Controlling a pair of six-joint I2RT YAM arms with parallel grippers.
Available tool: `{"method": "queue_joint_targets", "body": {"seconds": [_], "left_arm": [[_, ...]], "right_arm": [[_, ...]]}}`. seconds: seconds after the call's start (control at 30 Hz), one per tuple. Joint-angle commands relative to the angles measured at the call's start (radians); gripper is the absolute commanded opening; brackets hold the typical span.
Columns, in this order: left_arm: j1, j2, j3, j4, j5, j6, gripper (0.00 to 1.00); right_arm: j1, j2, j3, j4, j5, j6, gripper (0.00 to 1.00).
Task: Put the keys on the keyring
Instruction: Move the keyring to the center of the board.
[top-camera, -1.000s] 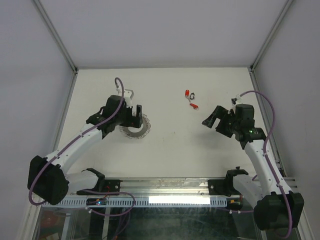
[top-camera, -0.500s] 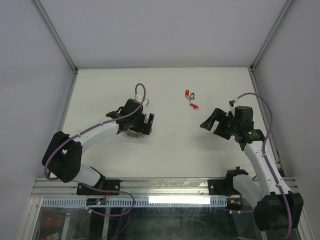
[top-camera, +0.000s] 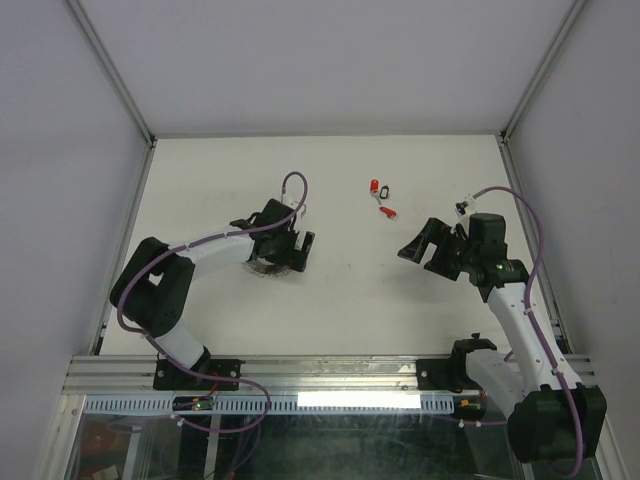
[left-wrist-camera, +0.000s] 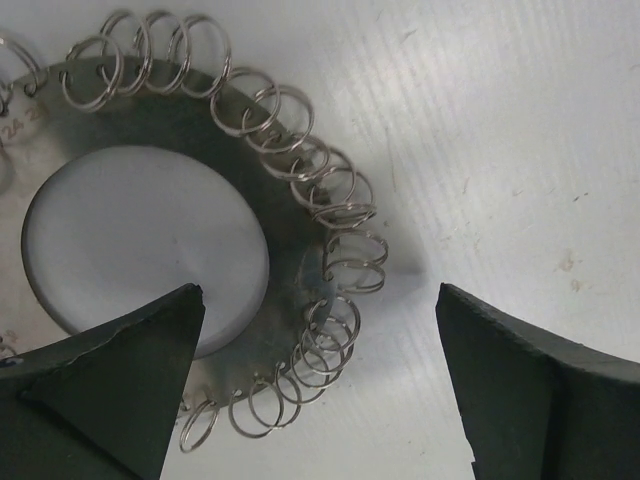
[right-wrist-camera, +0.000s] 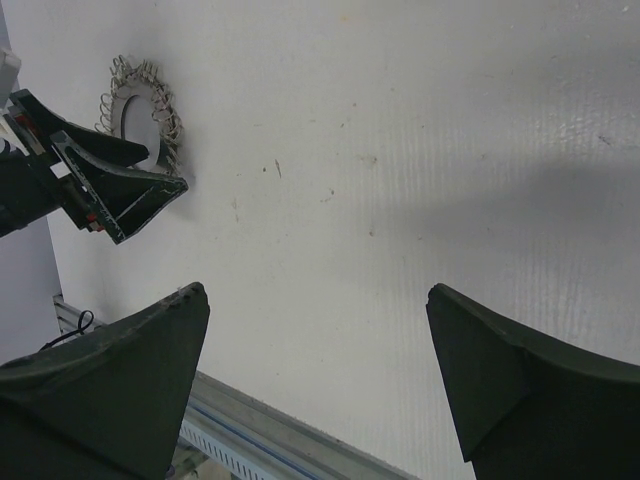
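1. The left arm (top-camera: 200, 255) reaches across the left half of the white bench (top-camera: 340, 300), its wrist bent down over the keyring (top-camera: 262, 268).
2. The left jaws are released and spread wide, with nothing between them but the ring's edge. In the left wrist view one finger (left-wrist-camera: 110, 390) hangs over the keyring's inner part near the central hole, and the other finger (left-wrist-camera: 540, 390) is over bare bench outside the rim.
3. The keyring (left-wrist-camera: 215, 125) lies flat on the bench, a grey plate with a round hole and a fringe of small wire loops (left-wrist-camera: 345, 260) along its rim. That fringe falls in the gap between the two fingers. Whether either finger touches the metal cannot be told.
4. The keys (top-camera: 376, 187) lie on the bench right of centre and farther back, well apart from the keyring. A red tag and a black tag sit side by side there, and a second red-tagged key (top-camera: 388, 212) lies just nearer the arms. None is on the ring.
5. The right jaws are also released and wide apart, grasping nothing. In the right wrist view both fingers (right-wrist-camera: 110, 390) frame bare bench, and the keyring (right-wrist-camera: 140, 95) shows far off at upper left.
6. The right arm (top-camera: 520, 320) stands on the right side, its wrist near the keys but clear of them.
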Motion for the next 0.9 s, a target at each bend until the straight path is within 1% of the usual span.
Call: {"method": "queue_joint_targets", "body": {"seconds": [0.0, 0.17, 0.53, 0.7, 0.87], "left_arm": [[-0.009, 0.021, 0.037, 0.056, 0.041, 0.012, 0.99], [-0.019, 0.002, -0.012, 0.066, 0.084, -0.015, 0.99], [-0.203, -0.063, -0.115, 0.076, 0.071, -0.139, 0.99], [-0.329, -0.051, -0.070, 0.084, 0.066, -0.202, 0.99], [-0.456, 0.012, 0.025, 0.104, 0.060, -0.243, 0.99]], "right_arm": [[-0.004, -0.025, -0.001, 0.028, -0.035, -0.015, 0.93], [-0.004, -0.033, -0.002, 0.024, -0.037, -0.015, 0.93], [-0.003, -0.047, -0.004, 0.014, -0.041, -0.007, 0.93], [-0.003, -0.057, -0.015, 0.011, -0.045, 0.001, 0.93], [-0.004, -0.074, -0.038, 0.012, -0.039, 0.011, 0.93]]}}
